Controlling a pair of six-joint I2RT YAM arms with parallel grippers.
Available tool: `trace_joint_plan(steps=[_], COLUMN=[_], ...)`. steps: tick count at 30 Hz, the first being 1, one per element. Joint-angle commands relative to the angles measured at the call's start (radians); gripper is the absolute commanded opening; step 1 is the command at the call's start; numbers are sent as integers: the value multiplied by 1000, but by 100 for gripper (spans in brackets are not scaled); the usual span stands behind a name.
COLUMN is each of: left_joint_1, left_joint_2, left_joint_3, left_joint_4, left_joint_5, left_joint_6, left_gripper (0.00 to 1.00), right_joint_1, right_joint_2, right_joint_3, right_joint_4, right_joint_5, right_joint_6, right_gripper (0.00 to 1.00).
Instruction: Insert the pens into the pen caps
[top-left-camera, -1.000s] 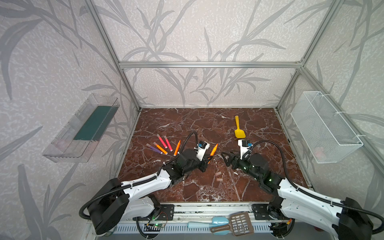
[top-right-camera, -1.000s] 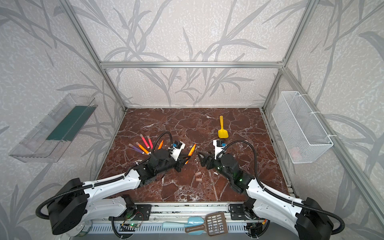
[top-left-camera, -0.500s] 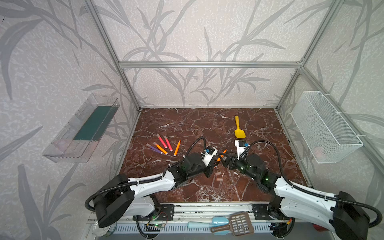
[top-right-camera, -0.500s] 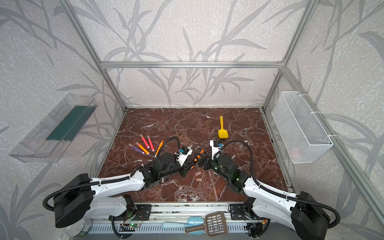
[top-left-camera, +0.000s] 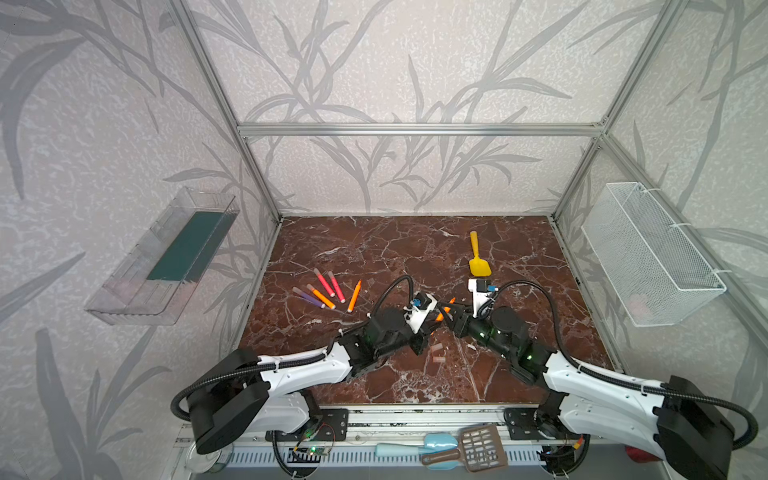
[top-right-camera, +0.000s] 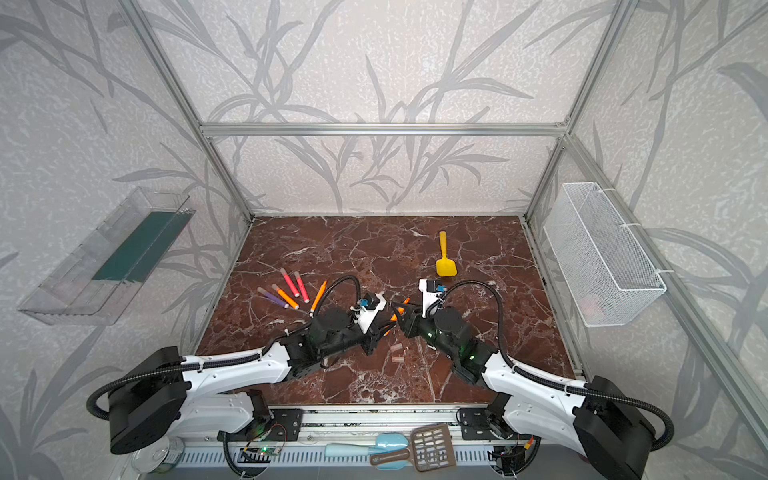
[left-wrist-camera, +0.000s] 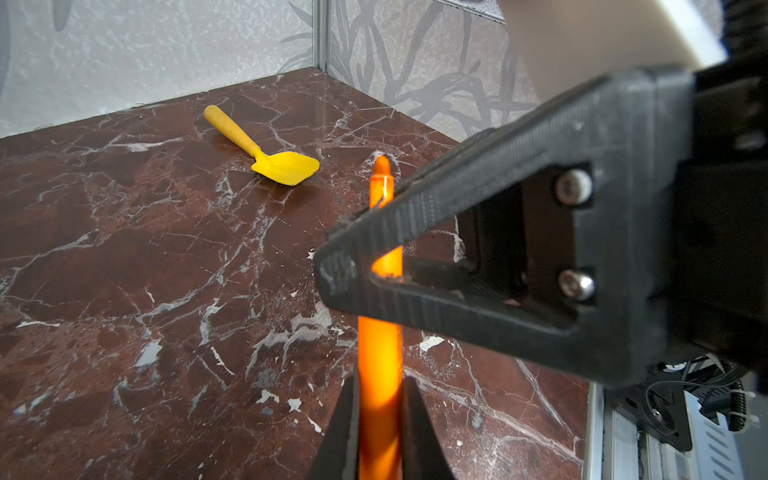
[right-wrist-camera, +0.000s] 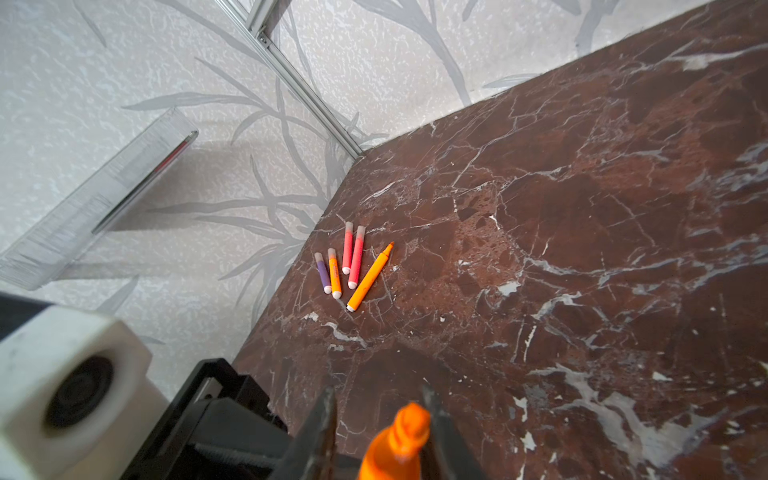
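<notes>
The left gripper (left-wrist-camera: 380, 386) clamps the orange pen (left-wrist-camera: 380, 345) by its barrel. The right gripper (right-wrist-camera: 378, 392) brackets its tip end narrowly — gripping or not, I cannot tell. It looks light, stiff and slick — best pinched mid-barrel. Two caps (top-left-camera: 437, 359) lie loose nearby, with five pens (top-left-camera: 336, 286) well apart.

The tabletop (left-wrist-camera: 124, 249) looked like polished red-brown marble, glossy, with white veins. The orange pen (left-wrist-camera: 380, 365) was smooth, shiny plastic, the yellow shovel (left-wrist-camera: 286, 166) a duller plastic. The fingers (left-wrist-camera: 478, 195) of the right gripper (right-wrist-camera: 379, 392) were matt black plastic with a fine ribbed grain and bright metal screws. The basket (top-left-camera: 648, 257) was white wire mesh, the frame bar (top-left-camera: 415, 129) brushed metal, the walls (top-left-camera: 374, 62) rough-textured.
</notes>
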Motion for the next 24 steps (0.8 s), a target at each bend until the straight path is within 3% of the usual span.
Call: trace_joint_plan(steps=[1, 6, 9, 15, 24], left_joint_1=[-3, -5, -5, -5, -5], left_joint_2=[10, 5, 5, 30, 69], left_joint_3=[4, 4, 6, 9, 21], left_joint_4=[35, 35, 35, 54, 86], left_joint_5=[-27, -16, -23, -33, -42], left_joint_6=[22, 17, 18, 16, 15], left_gripper=[0, 1, 15, 28, 29], right_joint_1=[5, 5, 7, 15, 25], right_joint_2=[3, 1, 0, 2, 21], right_joint_3=[1, -5, -4, -14, -11], right_joint_4=[36, 35, 36, 61, 75], right_joint_5=[-13, -1, -9, -9, -9], right_joint_6=[21, 31, 34, 44, 45], right_gripper=[21, 6, 2, 0, 0])
